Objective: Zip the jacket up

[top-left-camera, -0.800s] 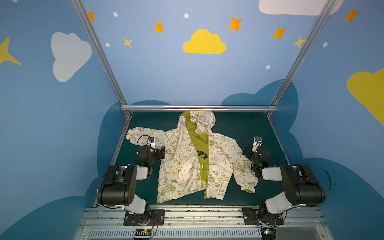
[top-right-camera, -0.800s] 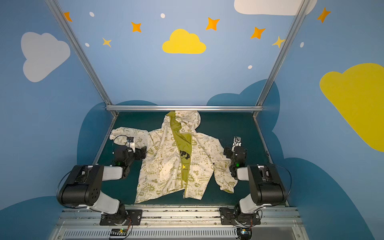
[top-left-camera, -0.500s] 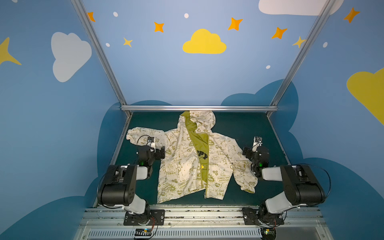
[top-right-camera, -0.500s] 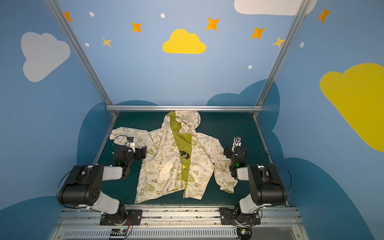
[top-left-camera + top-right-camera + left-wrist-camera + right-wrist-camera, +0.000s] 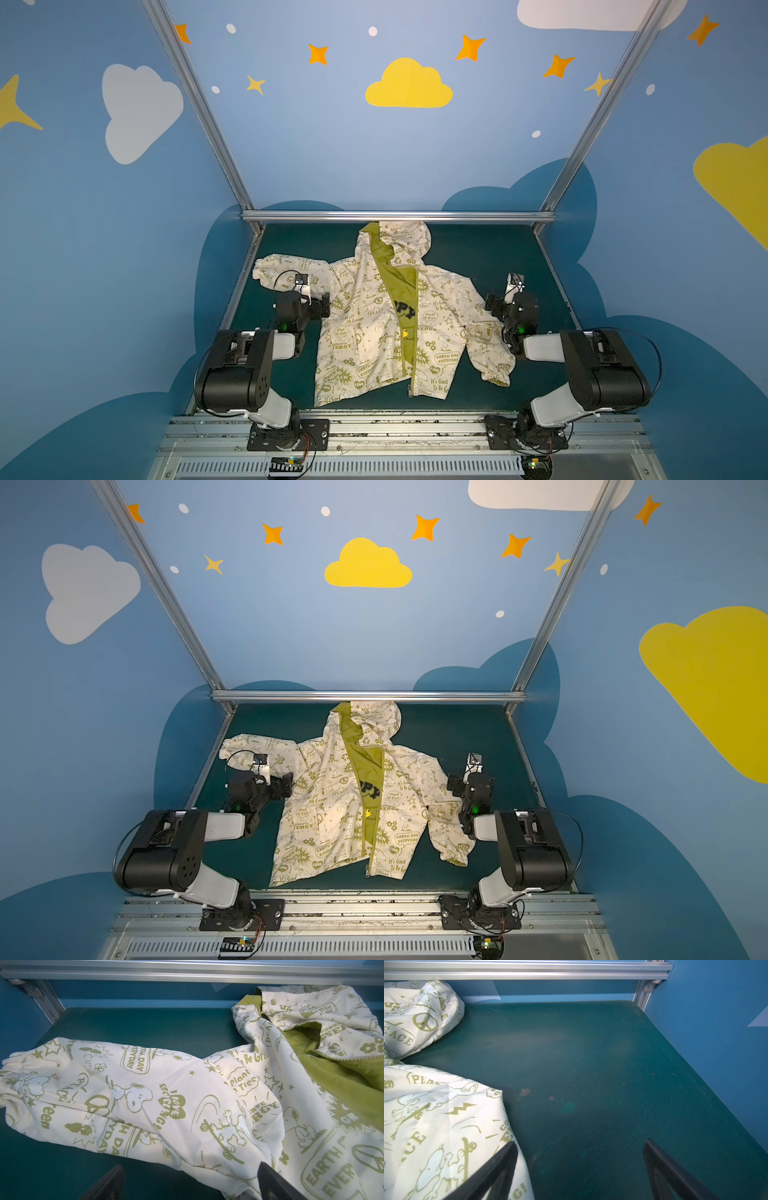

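Okay, I'm looking down on the dark green table (image 5: 478,257), and the jacket (image 5: 361,332) lies flat on its back in the middle of it, between my two arms. Its long axis runs straight away from me: the hem is at the near edge and the hood (image 5: 405,239) points at the far rail, just touching it in both top views. The sleeve on the left (image 5: 286,268) stretches out sideways toward the left far corner. The sleeve on the right (image 5: 482,340) bends back toward me, with its gathered cuff (image 5: 496,376) near the hem line.

The front gapes from the neck down, and olive lining (image 5: 401,286) shows in a long wedge that narrows toward the hem.

The left gripper (image 5: 190,1165) is spread wide with nothing in it, one finger over the fabric by the underarm and the other over bare table. The right gripper (image 5: 580,1141) is also wide apart and empty, with one finger above the sleeve edge and the other over the table.

The zipper (image 5: 409,374) has its two sides apart even down at the hem, and a small pull (image 5: 410,391) sits there.
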Motion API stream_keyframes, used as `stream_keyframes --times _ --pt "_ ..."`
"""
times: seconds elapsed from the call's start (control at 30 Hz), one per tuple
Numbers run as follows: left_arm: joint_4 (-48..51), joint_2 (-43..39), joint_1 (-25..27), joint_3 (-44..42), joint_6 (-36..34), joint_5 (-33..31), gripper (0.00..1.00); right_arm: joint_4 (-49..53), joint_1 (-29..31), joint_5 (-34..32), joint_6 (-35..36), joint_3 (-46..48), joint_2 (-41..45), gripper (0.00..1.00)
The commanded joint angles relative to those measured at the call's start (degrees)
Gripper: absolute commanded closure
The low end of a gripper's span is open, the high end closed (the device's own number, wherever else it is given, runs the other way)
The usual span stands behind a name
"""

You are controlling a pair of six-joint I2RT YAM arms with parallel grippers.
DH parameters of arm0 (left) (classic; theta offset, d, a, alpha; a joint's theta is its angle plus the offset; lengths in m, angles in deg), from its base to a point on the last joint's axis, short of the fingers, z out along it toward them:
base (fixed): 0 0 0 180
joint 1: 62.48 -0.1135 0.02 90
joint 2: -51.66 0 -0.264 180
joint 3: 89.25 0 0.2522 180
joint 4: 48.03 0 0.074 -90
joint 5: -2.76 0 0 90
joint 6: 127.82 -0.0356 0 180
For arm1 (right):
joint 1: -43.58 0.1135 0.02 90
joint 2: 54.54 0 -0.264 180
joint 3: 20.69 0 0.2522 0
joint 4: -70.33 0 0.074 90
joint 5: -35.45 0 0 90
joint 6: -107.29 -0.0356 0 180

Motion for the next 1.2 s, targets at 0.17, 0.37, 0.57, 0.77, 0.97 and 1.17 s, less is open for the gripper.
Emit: stream_keyframes --times 0.17,0.37,0.57,0.77,0.97,1.17 --pt "3.12 -4.64 -0.17 2.52 0.54 -3.34 0.01 -0.25 0.69 -1.79 0.84 0.96 5.72 0.06" --pt "43.29 -20.29 0.16 16.30 2.24 -4.25 0.01 48.42 5.19 -6.91 -8.11 -10.63 32.04 0.06" --pt "62.41 -28.35 6.59 19.35 12.18 1.24 0.01 74.93 12.04 9.33 -24.81 -16.37 43.33 0.06" --pt "69.75 -29.67 12.53 17.05 25.55 5.85 0.01 76.76 28.78 21.81 -41.80 -14.62 41.89 0.07" --pt "67.96 -36.80 17.34 10.49 33.01 4.26 0.01 55.71 42.78 25.32 -52.29 -8.39 28.92 0.14" --pt "68.42 -40.26 17.93 5.79 38.21 8.08 0.01 50.09 48.36 27.87 -51.19 -13.67 13.94 0.26"
